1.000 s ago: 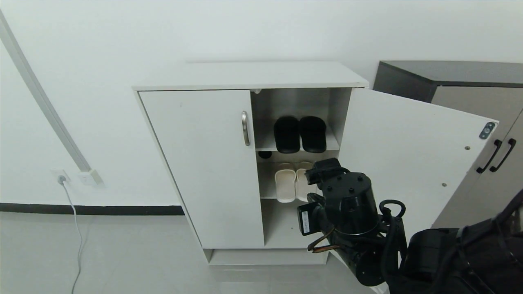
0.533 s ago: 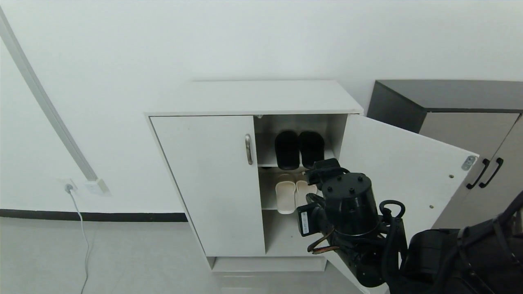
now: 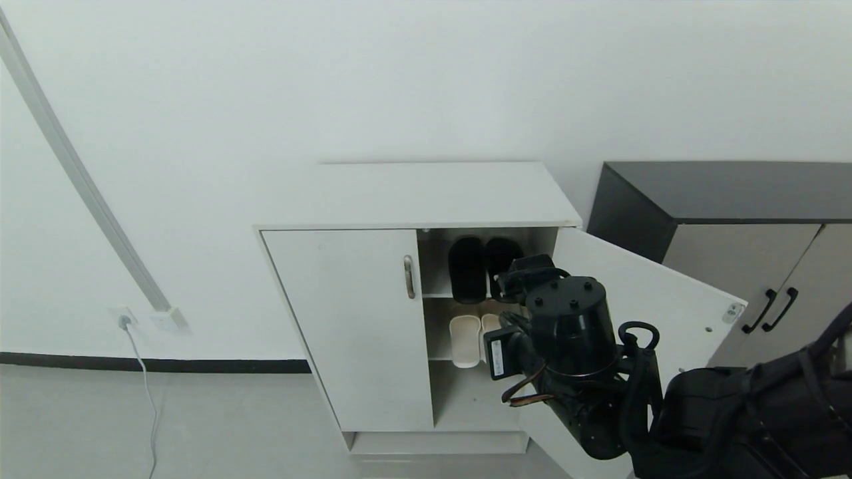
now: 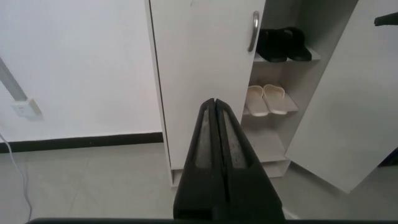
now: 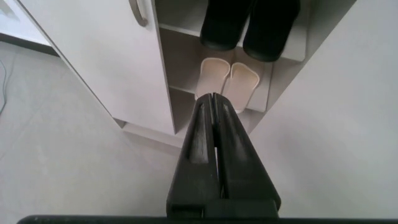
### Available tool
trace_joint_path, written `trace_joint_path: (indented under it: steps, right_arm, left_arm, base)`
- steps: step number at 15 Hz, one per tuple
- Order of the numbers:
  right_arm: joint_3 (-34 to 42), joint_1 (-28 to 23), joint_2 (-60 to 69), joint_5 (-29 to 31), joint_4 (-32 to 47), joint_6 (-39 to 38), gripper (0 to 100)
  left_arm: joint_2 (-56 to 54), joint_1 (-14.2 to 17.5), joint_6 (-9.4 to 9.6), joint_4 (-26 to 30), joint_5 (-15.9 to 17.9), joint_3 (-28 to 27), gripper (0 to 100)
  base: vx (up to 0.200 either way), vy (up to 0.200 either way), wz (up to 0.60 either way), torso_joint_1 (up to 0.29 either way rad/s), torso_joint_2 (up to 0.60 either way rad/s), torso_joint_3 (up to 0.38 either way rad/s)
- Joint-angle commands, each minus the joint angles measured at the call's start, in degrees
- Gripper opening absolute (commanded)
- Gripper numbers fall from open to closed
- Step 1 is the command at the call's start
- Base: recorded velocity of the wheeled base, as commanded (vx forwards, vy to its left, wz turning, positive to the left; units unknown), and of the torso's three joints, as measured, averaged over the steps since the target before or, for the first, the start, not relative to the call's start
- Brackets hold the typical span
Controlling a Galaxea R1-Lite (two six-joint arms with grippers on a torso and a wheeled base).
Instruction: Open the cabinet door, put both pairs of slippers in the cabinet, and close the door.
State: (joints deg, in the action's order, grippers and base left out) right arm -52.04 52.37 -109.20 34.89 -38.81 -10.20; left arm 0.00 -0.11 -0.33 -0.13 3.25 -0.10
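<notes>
Head view: my right gripper (image 3: 526, 274), pinched together and empty, faces the cabinet (image 3: 432, 196) where black slippers (image 3: 476, 269) and white slippers (image 3: 464, 340) sit shelved; the open door (image 3: 639, 299) stands out to its right, nearer this arm.

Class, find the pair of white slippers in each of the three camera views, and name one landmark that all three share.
Head view: white slippers on the middle shelf, directly below the black slippers.
Left wrist view: white slippers on the shelf under the black slippers.
Right wrist view: white slippers on the shelf under the black slippers.
Shared landmark: the metal handle on the shut door.
</notes>
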Motion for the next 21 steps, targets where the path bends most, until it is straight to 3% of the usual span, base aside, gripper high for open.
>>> trace_joint_path:
  steps: [1, 11, 21]
  right_arm:
    - [0.27, 0.01, -0.31, 0.27, -0.03, 0.01, 0]
    - [0.80, -0.08, 0.75, 0.18, -0.12, 0.01, 0]
    - [1.94, -1.04, 1.80, 0.00, -0.12, -0.08, 0]
  left_arm:
    - [0.00, -0.07, -0.02, -0.04, 0.08, 0.01, 0]
    - [0.00, 0.02, -0.02, -0.04, 0.00, 0.01, 0]
    - [0.00, -0.07, 0.33, -0.04, 0.08, 0.01, 0]
  base:
    - [0.000, 0.000, 0.00, 0.217, -0.52, -0.315]
    - [0.000, 0.000, 0.00, 0.243, -0.56, -0.319]
    - [0.000, 0.000, 0.00, 0.154, -0.33, -0.179]
